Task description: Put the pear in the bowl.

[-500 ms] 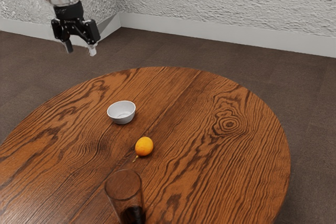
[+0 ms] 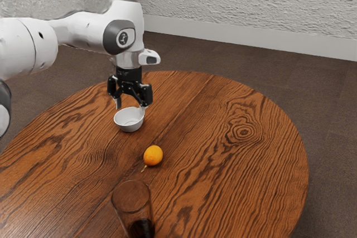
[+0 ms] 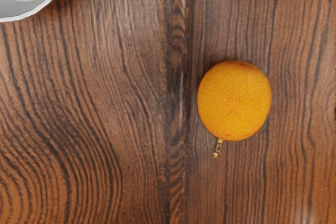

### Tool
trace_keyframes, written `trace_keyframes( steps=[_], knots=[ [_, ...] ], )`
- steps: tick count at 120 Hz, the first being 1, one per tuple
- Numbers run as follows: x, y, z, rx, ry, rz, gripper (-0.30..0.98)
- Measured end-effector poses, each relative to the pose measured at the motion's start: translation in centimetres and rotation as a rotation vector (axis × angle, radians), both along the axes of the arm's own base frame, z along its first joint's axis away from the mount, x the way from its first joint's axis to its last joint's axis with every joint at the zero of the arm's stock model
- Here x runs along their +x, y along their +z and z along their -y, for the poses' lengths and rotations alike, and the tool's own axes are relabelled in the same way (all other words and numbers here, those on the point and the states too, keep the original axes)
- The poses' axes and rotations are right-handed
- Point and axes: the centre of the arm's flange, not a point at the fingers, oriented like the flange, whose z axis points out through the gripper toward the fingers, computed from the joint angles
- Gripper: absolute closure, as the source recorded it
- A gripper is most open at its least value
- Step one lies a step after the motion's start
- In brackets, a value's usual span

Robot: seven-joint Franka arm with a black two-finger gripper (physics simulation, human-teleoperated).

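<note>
My pincer (image 2: 130,108) is spread wide, raised over the tabletop (image 2: 223,160) with nothing pinched in it; so the grasp, the first real piece of this job, is undone. Closest to it in the exterior view is the white bowl (image 2: 129,122), upright, with one of my fingertips overlapping its rim in that picture; whether they touch I cannot tell, though I judge that I am above it rather than against it. The bowl has no pear inside; the placing is therefore all to come.

Farther out, the pear (image 2: 153,155) lies on the wood, apart from the bowl, on the glass's side of it; it is orange-yellow and rounded, with a short stem (image 3: 217,148) sticking out from one end; from my hand's camera I look down on it with a clear approach. I judge the task to be at the reaching stage; lowering around the pear, closing, lifting, carrying it to the bowl and letting go all remain.

Beyond the pear stands the clear drinking glass (image 2: 132,200), something dark in its base; it plays no part, and I should keep clear of it; farthest off is the rough pale wall (image 2: 251,4).
</note>
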Motion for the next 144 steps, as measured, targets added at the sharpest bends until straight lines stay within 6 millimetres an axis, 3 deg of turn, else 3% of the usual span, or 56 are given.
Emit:
trace_keyframes(
  steps=[21, 56, 106, 144],
  knots=[
    [-0.7, -6.0, 2.3, 0.013, 0.02, 0.074, 0.02],
    [-0.7, -10.8, 4.1, 0.022, 0.053, 0.208, 0.02],
    [-1.6, -15.0, 4.9, 0.027, 0.115, 0.2, 0.03],
    [-1.6, -16.3, 4.9, 0.024, 0.16, 0.188, 0.22]
  ],
)
